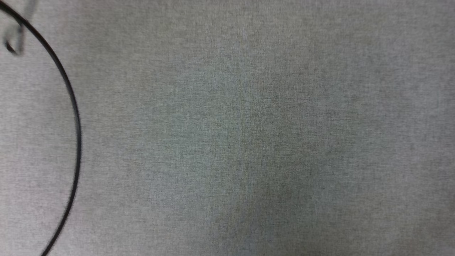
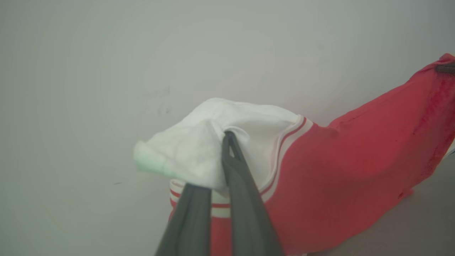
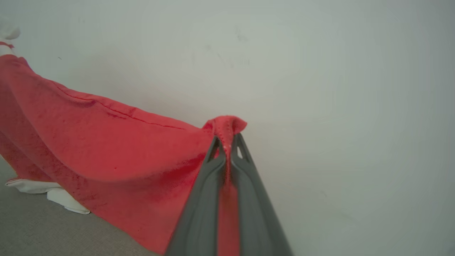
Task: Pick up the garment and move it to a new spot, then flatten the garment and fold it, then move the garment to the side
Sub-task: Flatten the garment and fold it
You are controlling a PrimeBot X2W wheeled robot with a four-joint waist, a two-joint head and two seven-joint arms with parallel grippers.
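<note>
**Jersey strung between two clamped hands**

The garment (image 2: 355,167), a red jersey with white sleeves, hangs as a span between both hands, in front of a pale wall (image 2: 106,53). In the left wrist view, the left hand (image 2: 223,149) is closed on a bunched white sleeve (image 2: 185,149). One dark finger lies over the cloth and the other goes under it, its tip hidden. Red-and-white striped trim (image 2: 284,149) runs just beside the grip, between the white cloth and the red body. From there the red fabric stretches to the upper right of that view, where a dark finger (image 2: 446,67) pinches its far end.

In the right wrist view, the right hand (image 3: 226,140) is pressed shut on a small fold of red hem, which pokes out above the fingertips. The cloth sags away to the left of that view. At its low end a white part (image 3: 53,193) rests on the grey desk (image 3: 35,231).

The head view, slightly blurred, looks down on the desk's grey woven cover, with a thin black cord (image 1: 73,106) curving down its left side.
</note>
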